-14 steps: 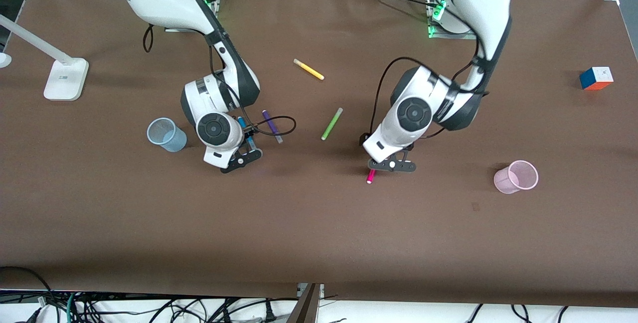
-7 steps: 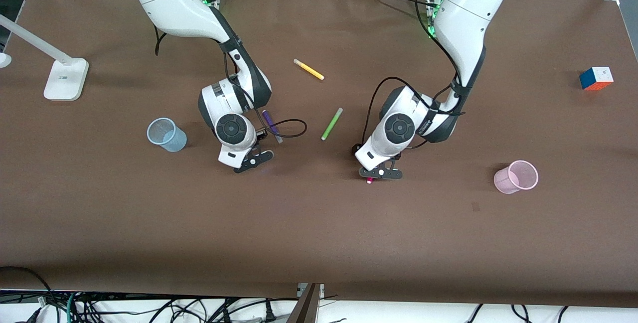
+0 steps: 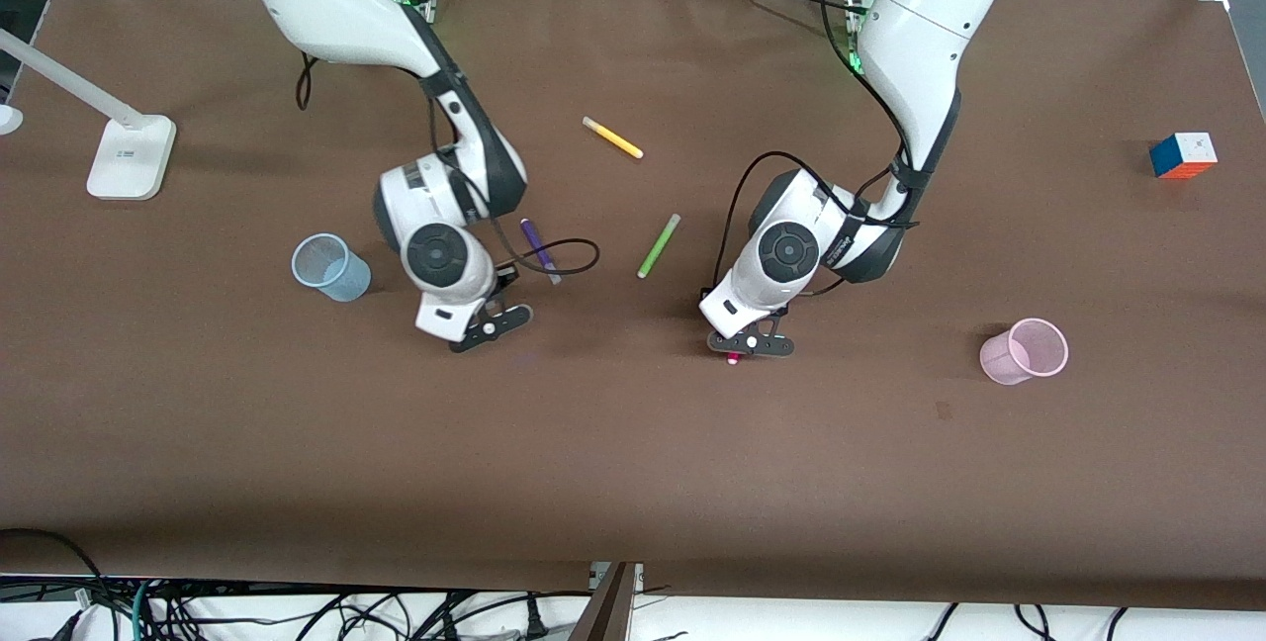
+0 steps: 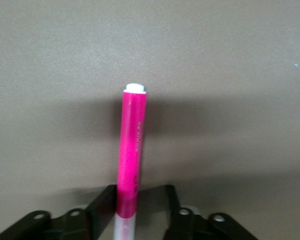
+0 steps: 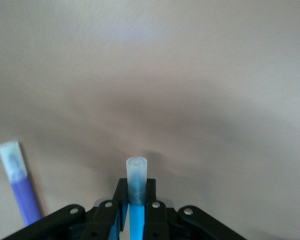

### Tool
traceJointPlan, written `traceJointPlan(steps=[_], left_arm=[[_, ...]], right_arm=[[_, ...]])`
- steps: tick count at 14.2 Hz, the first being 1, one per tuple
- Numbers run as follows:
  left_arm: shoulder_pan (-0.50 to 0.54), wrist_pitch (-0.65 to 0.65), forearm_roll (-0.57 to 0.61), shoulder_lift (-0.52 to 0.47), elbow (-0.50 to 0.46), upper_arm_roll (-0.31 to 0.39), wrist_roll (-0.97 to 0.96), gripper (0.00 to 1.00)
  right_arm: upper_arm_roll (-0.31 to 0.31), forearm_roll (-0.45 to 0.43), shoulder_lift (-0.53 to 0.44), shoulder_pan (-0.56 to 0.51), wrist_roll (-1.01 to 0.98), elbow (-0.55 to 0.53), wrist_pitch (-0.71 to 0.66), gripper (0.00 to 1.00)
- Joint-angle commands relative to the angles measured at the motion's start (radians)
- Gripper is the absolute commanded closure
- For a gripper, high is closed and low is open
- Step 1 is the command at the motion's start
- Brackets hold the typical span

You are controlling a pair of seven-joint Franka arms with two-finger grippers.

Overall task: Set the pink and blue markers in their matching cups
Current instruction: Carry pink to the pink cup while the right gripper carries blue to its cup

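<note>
My right gripper (image 3: pixel 487 328) is shut on the blue marker (image 5: pixel 137 176). Both fingers press just below its pale grey cap and hold it over the table beside the pale blue cup (image 3: pixel 331 267). The marker is hidden under the hand in the front view. My left gripper (image 3: pixel 750 342) is low over the pink marker (image 4: pixel 132 145). Its fingers straddle the marker near the paler cap end. They are still open and closing on it. Only the marker's tip (image 3: pixel 733 359) shows in the front view. The pale pink cup (image 3: pixel 1024 351) stands toward the left arm's end of the table.
A purple pen (image 3: pixel 539 247) lies beside my right hand and also shows in the right wrist view (image 5: pixel 17 185). A green pen (image 3: pixel 659 245) and a yellow pen (image 3: pixel 612 137) lie mid-table. A colour cube (image 3: pixel 1183 155) and a white lamp base (image 3: pixel 131 157) sit at the table's two ends.
My right gripper has sunk a little and closed on the blue marker. My left gripper has sunk over the pink marker, leaving only its tip showing.
</note>
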Motion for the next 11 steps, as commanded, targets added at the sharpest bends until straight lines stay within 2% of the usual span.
traceJointPlan(steps=[1, 3, 6, 9, 11], left_arm=[[-0.006, 0.000, 0.015, 0.018, 0.010, 0.010, -0.005, 1.00], [-0.002, 0.000, 0.018, 0.015, 0.010, 0.010, -0.004, 1.00], [0.009, -0.017, 0.018, -0.020, 0.013, 0.018, 0.047, 1.00], [0.035, -0.173, 0.017, -0.121, 0.020, 0.018, 0.076, 1.00], [0.044, -0.306, 0.018, -0.219, 0.020, 0.023, 0.079, 1.00]], right_arm=[[0.005, 0.067, -0.148, -0.108, -0.306, 0.009, -0.166, 1.00], [0.001, 0.116, -0.207, -0.172, -0.585, 0.018, -0.266, 1.00], [-0.007, 0.206, -0.257, -0.253, -0.895, 0.021, -0.338, 1.00], [-0.029, 0.389, -0.247, -0.357, -1.235, 0.009, -0.404, 1.00], [-0.029, 0.431, -0.236, -0.410, -1.417, -0.010, -0.440, 1.00]])
